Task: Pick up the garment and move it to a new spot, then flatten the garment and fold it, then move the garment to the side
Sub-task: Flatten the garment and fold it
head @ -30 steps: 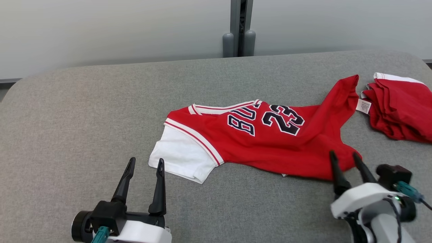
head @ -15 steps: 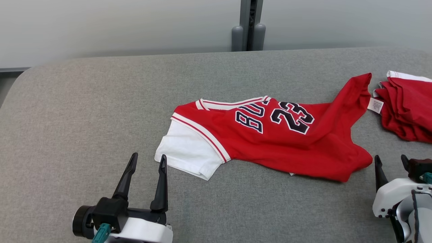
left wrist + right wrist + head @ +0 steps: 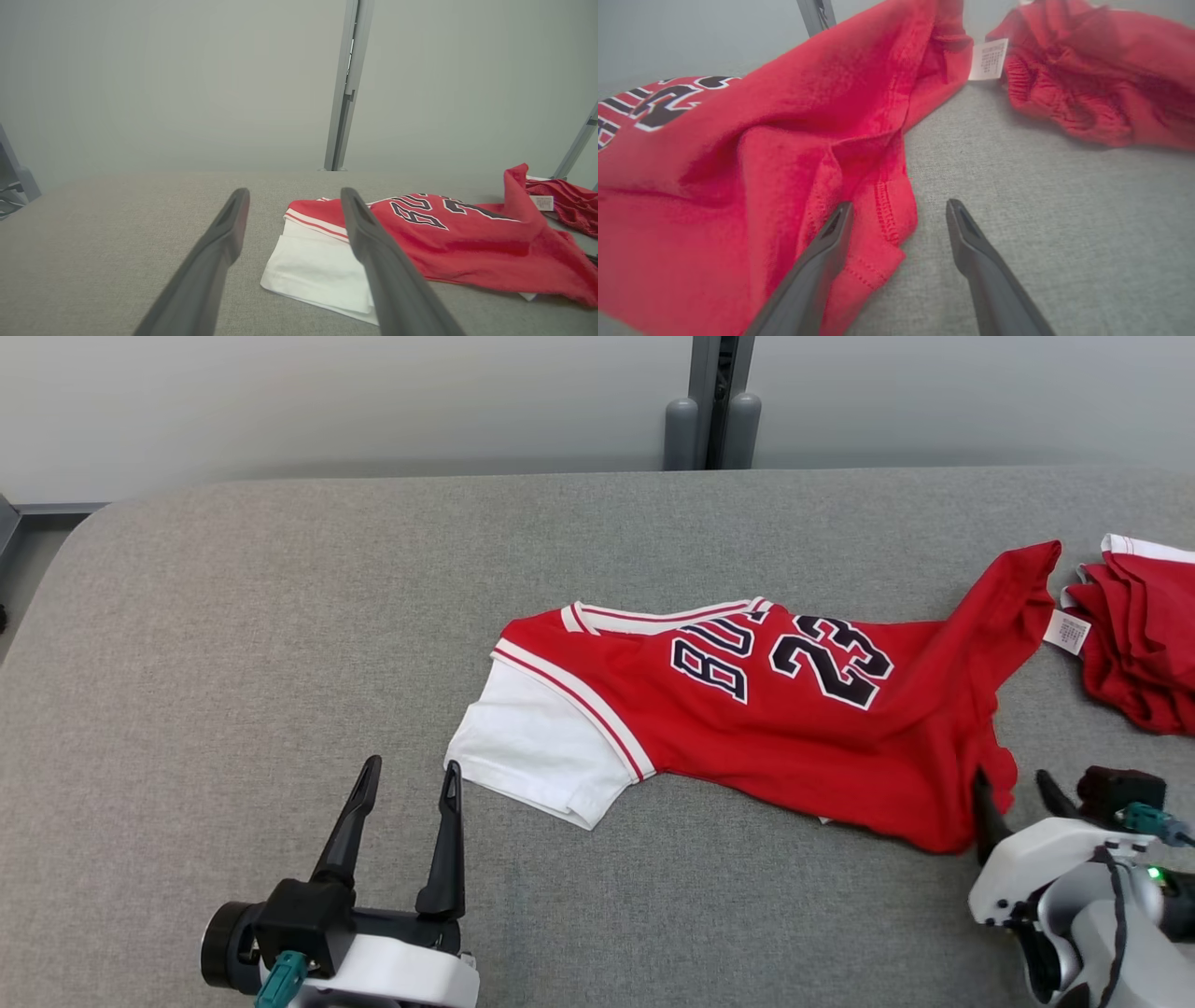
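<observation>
The garment point(image 3: 775, 719) is a red jersey with a white sleeve and black "23" lettering, lying rumpled across the middle of the grey table point(image 3: 233, 644). In the left wrist view the garment point(image 3: 448, 242) lies ahead and to the right. My left gripper point(image 3: 411, 767) stands open just left of the white sleeve point(image 3: 532, 756), touching nothing. At the jersey's lower right hem my right gripper point(image 3: 1013, 779) is open. In the right wrist view one fingertip point(image 3: 840, 219) rests over the red hem point(image 3: 882, 219), the other over bare table.
A second bunched red garment point(image 3: 1139, 644) lies at the table's right edge, close to the jersey's raised corner and its white label point(image 3: 1067, 631). A grey post point(image 3: 714, 401) stands behind the table's far edge. Open tabletop spreads to the left.
The head camera has swung, shifting the whole picture right. My right gripper went off the jersey's hem to the right half a second ago and has come back to it. Left gripper unmoved.
</observation>
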Tool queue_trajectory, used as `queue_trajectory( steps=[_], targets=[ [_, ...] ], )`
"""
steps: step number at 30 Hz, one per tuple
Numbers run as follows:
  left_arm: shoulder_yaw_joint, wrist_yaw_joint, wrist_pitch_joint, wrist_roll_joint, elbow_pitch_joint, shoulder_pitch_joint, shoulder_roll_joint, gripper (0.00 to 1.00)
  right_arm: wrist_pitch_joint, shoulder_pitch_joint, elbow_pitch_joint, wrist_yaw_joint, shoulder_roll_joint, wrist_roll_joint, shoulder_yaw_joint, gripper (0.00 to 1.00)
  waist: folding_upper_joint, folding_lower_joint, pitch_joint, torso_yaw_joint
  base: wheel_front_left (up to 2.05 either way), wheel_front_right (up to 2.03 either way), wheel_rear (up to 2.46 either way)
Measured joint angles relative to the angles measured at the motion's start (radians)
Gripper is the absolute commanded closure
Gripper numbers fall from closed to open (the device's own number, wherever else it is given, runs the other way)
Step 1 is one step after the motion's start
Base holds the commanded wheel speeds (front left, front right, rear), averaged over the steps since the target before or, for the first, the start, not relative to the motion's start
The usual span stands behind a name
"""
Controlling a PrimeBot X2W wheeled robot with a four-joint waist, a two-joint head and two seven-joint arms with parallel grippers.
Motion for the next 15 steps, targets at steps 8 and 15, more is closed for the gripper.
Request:
queue_trajectory(
  steps=[8,15],
  targets=[
    [0.005,0.002,0.0,0.0,-0.005,-0.005,0.0,0.0,0.03,0.02,-0.06,0.0,-0.015,0.233,0.188,1.0,0.0,0.0,0.006,-0.006,0.0,0.0,0.0],
    [0.006,0.003,0.0,0.002,-0.006,-0.005,0.0,0.0,0.016,0.034,-0.076,0.0,-0.084,0.313,0.262,1.0,0.0,0.0,-0.002,-0.018,0.0,0.0,0.0]
  ],
)
